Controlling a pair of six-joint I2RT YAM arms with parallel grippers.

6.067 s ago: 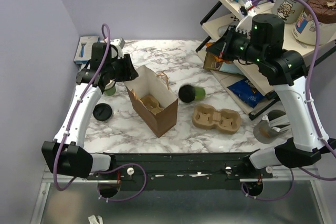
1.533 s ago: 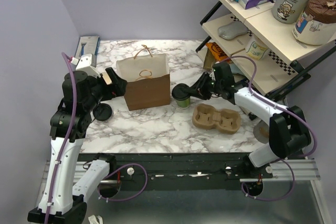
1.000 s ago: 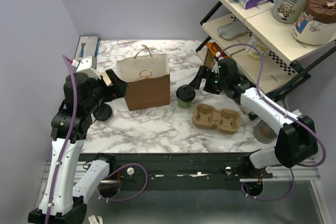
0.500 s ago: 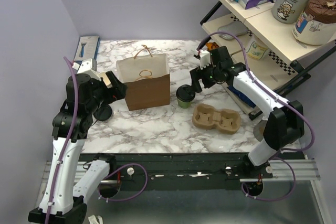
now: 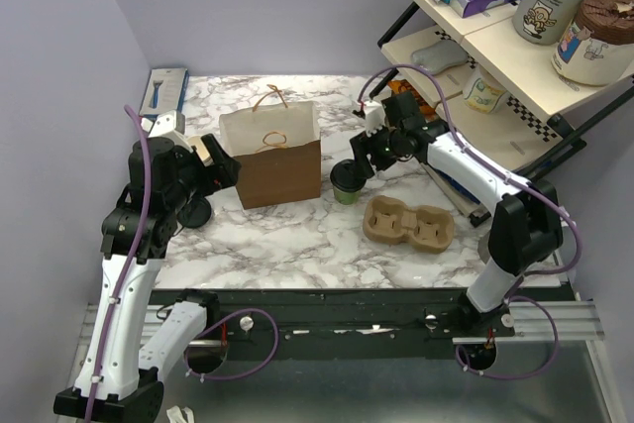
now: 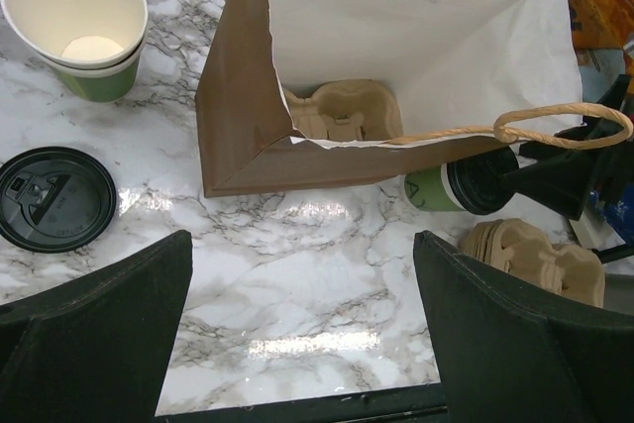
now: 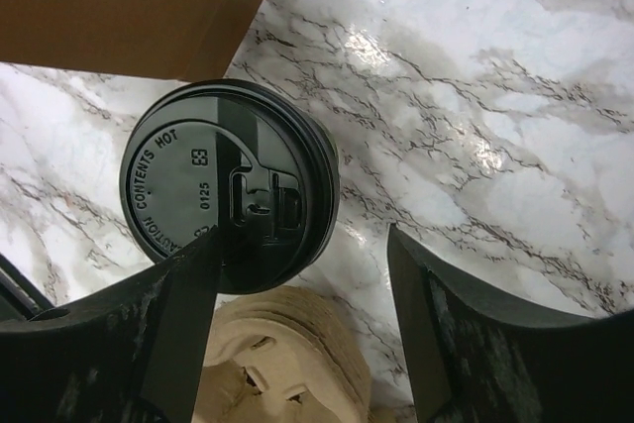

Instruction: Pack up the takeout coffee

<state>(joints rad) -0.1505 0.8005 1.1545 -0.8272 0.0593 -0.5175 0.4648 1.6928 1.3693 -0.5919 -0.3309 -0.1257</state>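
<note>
The takeout coffee [image 5: 347,181] is a dark-green cup with a black lid and stands upright on the marble, just right of the brown paper bag [image 5: 269,158]. My right gripper [image 5: 372,151] hangs open above and right of it. From the right wrist, the lid [image 7: 233,185] sits under the left finger [image 7: 173,324] of the right gripper [image 7: 302,240], off-centre, with bare marble in the gap. My left gripper [image 6: 302,245] is wide open over bare table in front of the bag [image 6: 396,37], which holds a pulp tray [image 6: 342,111]. The coffee [image 6: 464,185] shows past the bag.
A second pulp cup tray [image 5: 408,225] lies just in front of the coffee. A lidless green cup [image 6: 74,22] and a loose black lid [image 6: 54,198] sit left of the bag. A loaded shelf rack [image 5: 495,37] stands at the right, a blue box [image 5: 163,91] at the back left.
My right gripper has swung from beside the shelf down towards the coffee, and its jaws have opened. The coffee was lying on its side and now stands upright. The left arm has moved and risen a little.
</note>
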